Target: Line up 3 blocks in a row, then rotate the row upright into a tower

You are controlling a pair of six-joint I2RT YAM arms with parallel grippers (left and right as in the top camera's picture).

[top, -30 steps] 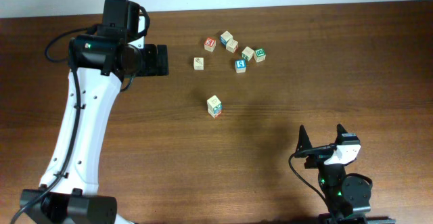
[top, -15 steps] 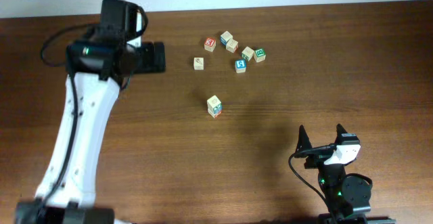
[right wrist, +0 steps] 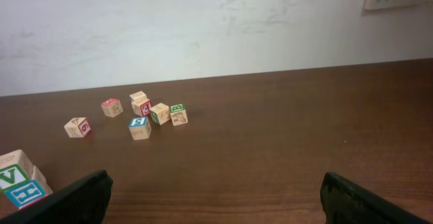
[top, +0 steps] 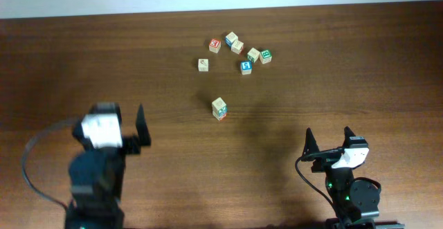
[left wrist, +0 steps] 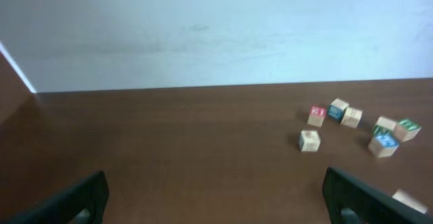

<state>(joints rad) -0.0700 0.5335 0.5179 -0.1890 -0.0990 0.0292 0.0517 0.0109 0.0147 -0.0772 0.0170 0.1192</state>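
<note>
The blocks lie in a loose cluster at the back middle of the table. Among them are a red-faced cube [top: 214, 45], a blue-faced cube [top: 246, 67] and a pale cream cube [top: 203, 64]. The left wrist view shows the red one [left wrist: 316, 115], the blue one [left wrist: 383, 143] and the cream one [left wrist: 309, 140] far ahead to the right. My left gripper [top: 119, 117] is open and empty at the near left. My right gripper [top: 329, 139] is open and empty at the near right, well short of the cluster [right wrist: 139, 127].
A green-lettered cube [top: 266, 56] and other cream cubes [top: 237, 46] sit in the same cluster. Two cubes are stacked [top: 219, 108] closer to me, mid-table, showing a green V and a blue E in the right wrist view [right wrist: 17, 176]. A white wall rises behind the table.
My left arm has swung back from the far left of the table, beside the cluster, to the near left edge. The right arm and the blocks have not moved.
</note>
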